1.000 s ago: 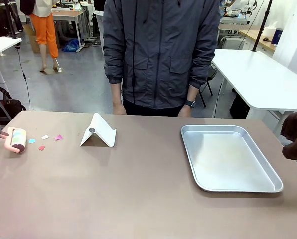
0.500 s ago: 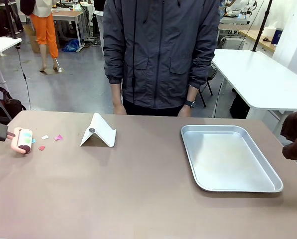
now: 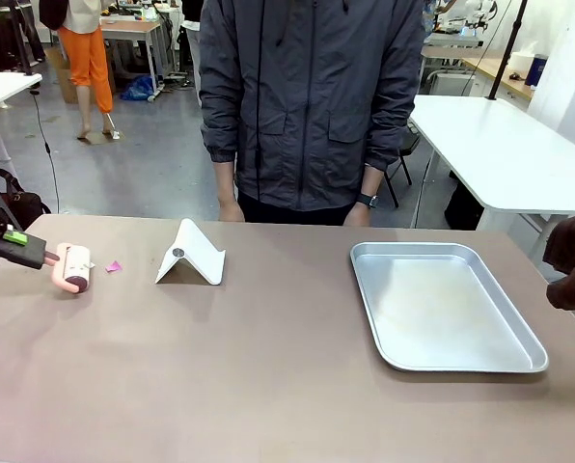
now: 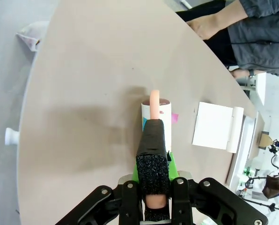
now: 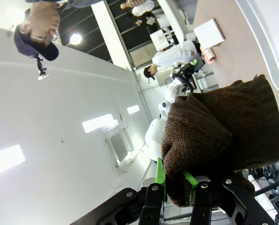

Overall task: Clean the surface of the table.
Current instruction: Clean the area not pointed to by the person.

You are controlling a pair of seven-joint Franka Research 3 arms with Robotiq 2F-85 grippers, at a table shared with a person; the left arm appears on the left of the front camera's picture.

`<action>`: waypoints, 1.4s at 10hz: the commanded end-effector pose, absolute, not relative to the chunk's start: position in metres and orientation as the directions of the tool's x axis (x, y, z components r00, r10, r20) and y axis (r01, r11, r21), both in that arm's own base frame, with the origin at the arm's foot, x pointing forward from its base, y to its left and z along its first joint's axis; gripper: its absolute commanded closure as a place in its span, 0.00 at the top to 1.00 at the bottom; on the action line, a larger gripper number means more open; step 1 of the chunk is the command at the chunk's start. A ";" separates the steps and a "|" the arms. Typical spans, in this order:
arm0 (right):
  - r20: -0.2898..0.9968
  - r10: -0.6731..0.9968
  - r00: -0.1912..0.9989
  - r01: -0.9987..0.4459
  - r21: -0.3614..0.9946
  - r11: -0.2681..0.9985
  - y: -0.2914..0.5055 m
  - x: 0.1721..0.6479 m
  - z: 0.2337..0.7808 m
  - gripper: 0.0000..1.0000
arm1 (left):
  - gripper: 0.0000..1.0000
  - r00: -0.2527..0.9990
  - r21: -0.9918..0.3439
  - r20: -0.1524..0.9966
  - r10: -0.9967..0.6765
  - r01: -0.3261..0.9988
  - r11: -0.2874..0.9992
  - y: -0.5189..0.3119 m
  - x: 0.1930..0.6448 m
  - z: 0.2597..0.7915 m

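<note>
The brownish-tan table (image 3: 268,367) has one white and one pink paper scrap (image 3: 113,266) lying at its far left. My left gripper (image 3: 32,254) is shut on the handle of a pink lint roller (image 3: 75,265), whose roll rests on the table just left of the pink scrap. In the left wrist view the gripper (image 4: 153,187) holds the handle, with the lint roller (image 4: 157,115) ahead and the pink scrap (image 4: 175,117) beside it. At the table's right edge hangs a brown cloth (image 3: 572,260). My right gripper (image 5: 175,199) is shut on that cloth (image 5: 219,136).
A white folded stand (image 3: 191,256) sits right of the scraps. A shiny metal tray (image 3: 394,347) lies at the right half of the table. A person in a dark jacket (image 3: 312,106) stands at the far edge, hands down by the table.
My left gripper rolled the lint roller rightward across the scraps. The blue and red scraps no longer lie on the table; the white and pink ones remain. The right arm stayed still.
</note>
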State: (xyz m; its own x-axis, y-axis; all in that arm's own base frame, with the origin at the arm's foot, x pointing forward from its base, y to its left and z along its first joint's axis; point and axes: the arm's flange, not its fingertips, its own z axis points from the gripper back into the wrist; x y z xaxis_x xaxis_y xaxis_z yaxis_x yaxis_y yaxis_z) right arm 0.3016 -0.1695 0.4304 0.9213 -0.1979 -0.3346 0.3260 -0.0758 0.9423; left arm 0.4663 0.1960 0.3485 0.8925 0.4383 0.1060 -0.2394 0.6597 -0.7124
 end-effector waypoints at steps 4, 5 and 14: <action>-0.352 -0.189 0.917 0.342 0.936 -0.082 -0.168 0.299 0.436 0.10 | 0.22 0.934 -0.641 0.050 0.353 -0.240 0.729 0.128 0.480 0.320; -0.352 -0.189 0.917 0.342 0.936 -0.082 -0.168 0.299 0.436 0.10 | 0.22 0.942 -0.641 0.046 0.331 -0.227 0.734 0.115 0.485 0.321; -0.352 -0.189 0.917 0.342 0.936 -0.082 -0.168 0.299 0.436 0.10 | 0.22 0.929 -0.925 0.345 0.136 0.313 0.214 0.185 0.376 0.430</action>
